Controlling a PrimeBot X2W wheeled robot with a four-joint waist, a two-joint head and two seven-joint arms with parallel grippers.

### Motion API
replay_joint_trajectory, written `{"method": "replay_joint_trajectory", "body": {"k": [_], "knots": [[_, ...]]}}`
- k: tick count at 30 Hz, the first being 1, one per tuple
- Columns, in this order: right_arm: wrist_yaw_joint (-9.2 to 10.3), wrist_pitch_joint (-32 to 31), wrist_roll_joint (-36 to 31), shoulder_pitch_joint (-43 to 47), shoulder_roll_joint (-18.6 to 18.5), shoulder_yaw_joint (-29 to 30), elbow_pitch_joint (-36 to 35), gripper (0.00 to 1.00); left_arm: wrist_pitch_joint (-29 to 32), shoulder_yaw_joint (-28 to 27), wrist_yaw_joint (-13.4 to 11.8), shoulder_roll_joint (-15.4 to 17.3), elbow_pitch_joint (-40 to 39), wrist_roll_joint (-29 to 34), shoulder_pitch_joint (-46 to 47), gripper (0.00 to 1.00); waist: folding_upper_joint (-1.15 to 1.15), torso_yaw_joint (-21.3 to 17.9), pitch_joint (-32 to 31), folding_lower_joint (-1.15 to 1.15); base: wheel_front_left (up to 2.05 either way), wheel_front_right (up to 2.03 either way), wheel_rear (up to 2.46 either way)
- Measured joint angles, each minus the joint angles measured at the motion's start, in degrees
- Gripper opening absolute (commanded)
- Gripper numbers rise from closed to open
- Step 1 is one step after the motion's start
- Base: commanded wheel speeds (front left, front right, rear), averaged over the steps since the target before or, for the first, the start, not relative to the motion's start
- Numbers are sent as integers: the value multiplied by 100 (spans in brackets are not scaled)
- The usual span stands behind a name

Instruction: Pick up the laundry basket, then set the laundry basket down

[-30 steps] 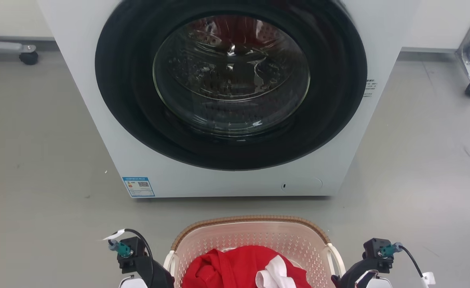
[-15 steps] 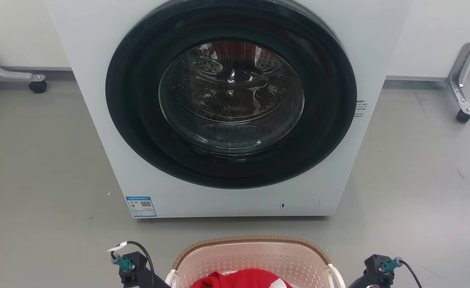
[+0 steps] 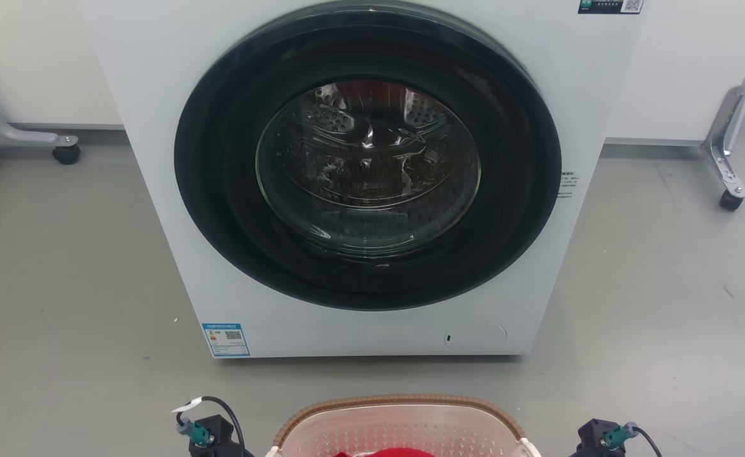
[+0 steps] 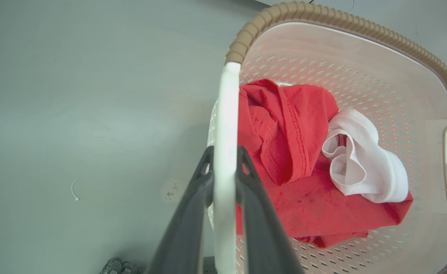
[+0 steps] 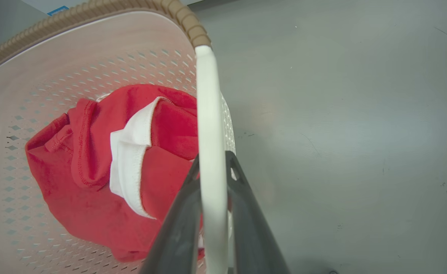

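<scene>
You have the rounded pale pink perforated plastic laundry basket (image 4: 322,17), rimmed in brown woven-look trim, gripped on both sides. It sits low and close in front of you, facing the white front-loading washing machine (image 3: 372,330) across a strip of grey floor (image 3: 61,285). Your left end effector (image 4: 225,152) is pinched down to the thickness of one white side handle (image 4: 226,106), a dark finger on each face of the bar. Your right end effector (image 5: 213,158) clamps the other white side handle (image 5: 208,95) the same way. The step in hand reads as the pick-up, with the grasp made. Whether the base is clear of the floor cannot be told from these views. The next move likely calls for both arms to travel level and together, so the basket does not tip or twist out of the narrow grips. It then needs an even descent until the base rests flat, before either end effector opens. Count one basket, two handles and two end effectors. Inside the basket lie one crumpled red fabric garment (image 4: 284,125) and one folded white fabric garment (image 4: 360,171) resting on it. There is one washing machine, its round glass door shut.
</scene>
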State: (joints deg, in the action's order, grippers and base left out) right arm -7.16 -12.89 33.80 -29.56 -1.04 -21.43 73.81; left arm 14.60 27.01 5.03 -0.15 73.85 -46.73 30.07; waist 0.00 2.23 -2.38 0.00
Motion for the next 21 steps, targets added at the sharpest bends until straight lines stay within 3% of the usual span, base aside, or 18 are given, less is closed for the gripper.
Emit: {"method": "replay_joint_trajectory", "body": {"k": [21], "knots": [[-1, -25, 20, 52, 2, 1, 4, 0, 38, 0, -49, -9, 1, -12, -32, 0, 0, 28, -24, 1, 0, 0, 0]]}}
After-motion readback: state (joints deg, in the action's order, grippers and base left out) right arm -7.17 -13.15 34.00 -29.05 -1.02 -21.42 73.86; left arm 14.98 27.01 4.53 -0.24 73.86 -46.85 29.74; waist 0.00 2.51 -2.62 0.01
